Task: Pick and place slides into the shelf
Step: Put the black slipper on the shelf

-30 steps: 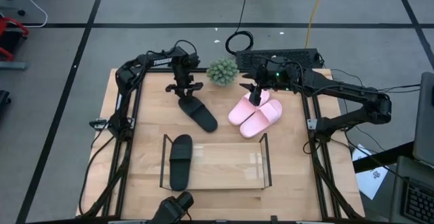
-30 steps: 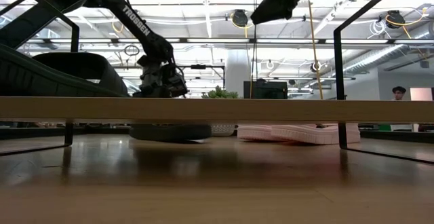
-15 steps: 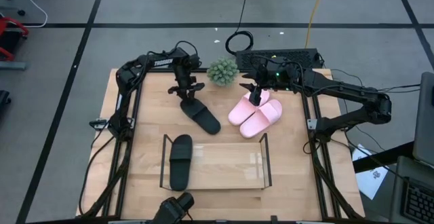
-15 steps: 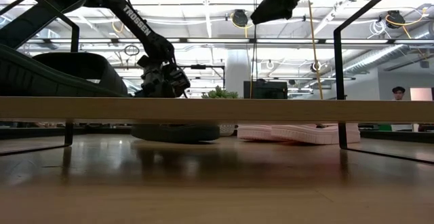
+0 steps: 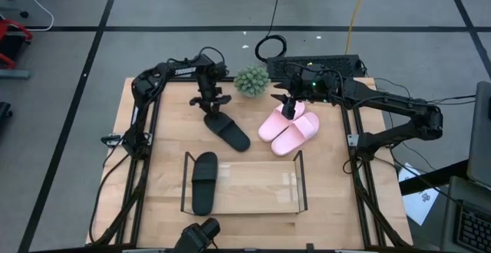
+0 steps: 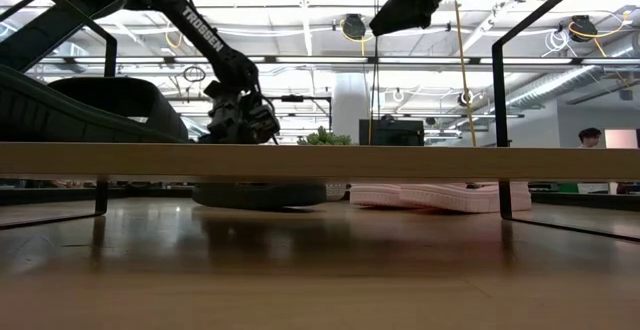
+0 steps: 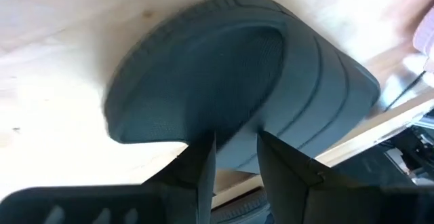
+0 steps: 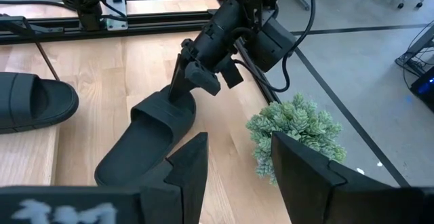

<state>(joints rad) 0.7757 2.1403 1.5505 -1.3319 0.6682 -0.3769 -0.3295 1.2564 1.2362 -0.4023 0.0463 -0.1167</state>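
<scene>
One black slide [image 5: 226, 130] lies slantwise on the table behind the shelf [image 5: 253, 185]; my left gripper [image 5: 209, 106] is shut on its far end. The other black slide [image 5: 203, 182] lies in the shelf's left end. The two pink slides [image 5: 288, 127] rest side by side on the table to the right. My right gripper [image 5: 289, 109] hangs open high above them with nothing between its fingers [image 8: 196, 156]. My left gripper pinches the rim [image 7: 234, 125] of the black slide's far end between its two fingers. They come slanting down from the table's far side. The slide's near end [image 5: 239, 139] lies on the table; whether the held end is raised, I cannot tell.
A small potted plant [image 5: 251, 80] stands at the far edge between the two grippers. The shelf's black wire ends [image 5: 301, 178] rise at both sides. Black frame rails [image 5: 146, 130] run along the table's left and right edges. A person [image 6: 590, 138] shows far off in the room.
The black slide in my left gripper has turned a little on the table, its free end swinging slightly toward the table's right edge. My right gripper has kept still.
</scene>
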